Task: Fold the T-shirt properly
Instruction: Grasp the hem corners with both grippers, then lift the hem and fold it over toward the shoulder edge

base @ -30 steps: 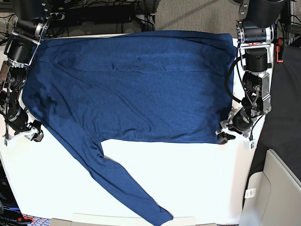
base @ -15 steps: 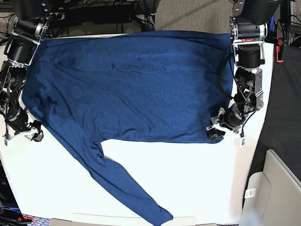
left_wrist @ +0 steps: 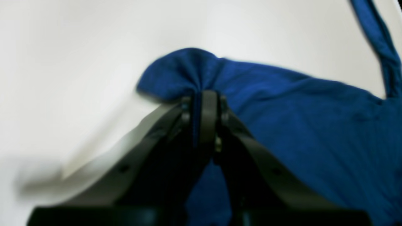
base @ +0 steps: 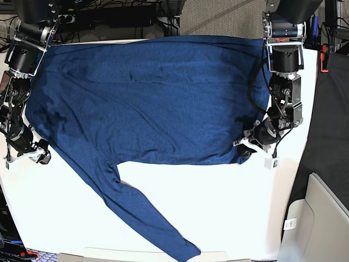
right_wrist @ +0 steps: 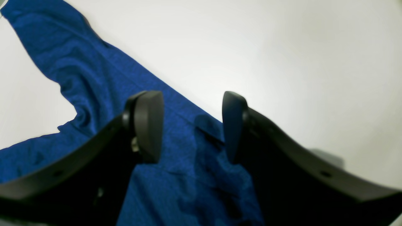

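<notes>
Hand of the left arm (base: 245, 151), seen at the right of the base view, is clamped tight on a corner of the T-shirt (base: 152, 103); the left wrist view shows its fingers (left_wrist: 209, 113) pressed together with a thin fold of blue cloth pinched between them and the fabric bunched into a small peak just beyond the tips. Largest of all is the white surface (base: 229, 207), which carries everything, and most of its far half is covered by the dark blue T-shirt, spread flat with its body running from the left edge to the right. One long sleeve (base: 147, 218) trails from the shirt's near left part diagonally toward the near edge, ending near the middle of it. The pinched corner is the shirt's near right one, and the hem there is drawn slightly inward from the surface's right edge. At the left of the base view, the right arm's hand (base: 38, 154) hovers well above the shirt's left edge; the right wrist view shows its fingers (right_wrist: 147, 125) standing well apart, holding nothing, with blue cloth lying flat beneath and between them and bare white surface beyond.
</notes>
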You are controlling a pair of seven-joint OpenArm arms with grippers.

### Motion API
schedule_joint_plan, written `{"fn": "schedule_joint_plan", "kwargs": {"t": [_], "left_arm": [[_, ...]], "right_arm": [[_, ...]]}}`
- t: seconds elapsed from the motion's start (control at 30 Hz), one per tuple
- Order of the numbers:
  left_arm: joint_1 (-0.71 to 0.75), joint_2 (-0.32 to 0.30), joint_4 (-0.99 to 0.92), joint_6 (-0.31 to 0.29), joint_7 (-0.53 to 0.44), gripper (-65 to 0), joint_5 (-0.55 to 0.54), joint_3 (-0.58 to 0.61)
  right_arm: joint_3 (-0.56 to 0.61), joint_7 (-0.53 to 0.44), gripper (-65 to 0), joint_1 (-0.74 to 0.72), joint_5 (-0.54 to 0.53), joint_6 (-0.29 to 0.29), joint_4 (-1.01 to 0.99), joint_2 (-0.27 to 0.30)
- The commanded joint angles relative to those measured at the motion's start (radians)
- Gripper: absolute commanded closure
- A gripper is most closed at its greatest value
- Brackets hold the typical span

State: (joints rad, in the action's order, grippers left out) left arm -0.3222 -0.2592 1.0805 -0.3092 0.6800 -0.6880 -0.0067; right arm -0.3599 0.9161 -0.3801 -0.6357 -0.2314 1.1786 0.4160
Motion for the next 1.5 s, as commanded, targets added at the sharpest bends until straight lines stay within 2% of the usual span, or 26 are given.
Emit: {"fn": "schedule_joint_plan", "kwargs": {"t": [0.0, 0.17, 0.23, 0.33, 0.57, 0.7, 1.07, 1.2, 1.37, 1.47], "left_arm": [[-0.012, -0.016, 0.057, -0.005, 0.004, -0.1, -0.005, -0.006], [0.034, -0.033, 0.217, -0.005, 0.059, -0.1, -0.005, -0.008], [0.061, -0.035, 0.267, -0.005, 0.074, -0.1, -0.005, -0.009], [0.093, -0.035, 0.327, -0.005, 0.097, -0.1, -0.005, -0.009], [0.173, -0.036, 0.455, -0.003, 0.125, -0.1, -0.005, -0.009], [0.217, -0.038, 0.502, -0.003, 0.125, -0.1, -0.005, -0.009], [0.26, -0.039, 0.531, -0.003, 0.123, -0.1, -0.005, -0.011], [0.26, -0.036, 0.533, -0.003, 0.123, -0.1, -0.005, -0.011], [0.26, -0.033, 0.533, -0.003, 0.123, -0.1, -0.005, -0.011], [0.26, -0.033, 0.533, -0.003, 0.123, -0.1, -0.005, -0.011]], "right_arm": [[-0.001, -0.022, -29.1, -0.026, -0.016, -0.006, 0.014, 0.022], [0.002, -0.022, -29.2, -0.026, -0.013, -0.006, 0.011, 0.019], [0.038, -0.022, -29.3, -0.032, 0.004, -0.006, 0.005, 0.011], [0.078, -0.025, -29.4, -0.04, 0.087, -0.006, 0.004, 0.007], [0.092, -0.025, -29.5, -0.098, 0.29, -0.006, -0.062, -0.062], [0.095, -0.027, -29.5, -0.128, 0.36, -0.006, -0.11, -0.078], [0.097, -0.079, -29.5, -0.127, 0.511, -0.006, -0.157, -0.075], [0.097, -0.079, -29.2, -0.133, 0.528, -0.013, -0.254, -0.078], [0.098, -0.076, -29.0, -0.125, 0.528, -0.015, -0.273, -0.101], [0.098, -0.028, -28.7, -0.125, 0.526, -0.016, -0.269, -0.107]]}}
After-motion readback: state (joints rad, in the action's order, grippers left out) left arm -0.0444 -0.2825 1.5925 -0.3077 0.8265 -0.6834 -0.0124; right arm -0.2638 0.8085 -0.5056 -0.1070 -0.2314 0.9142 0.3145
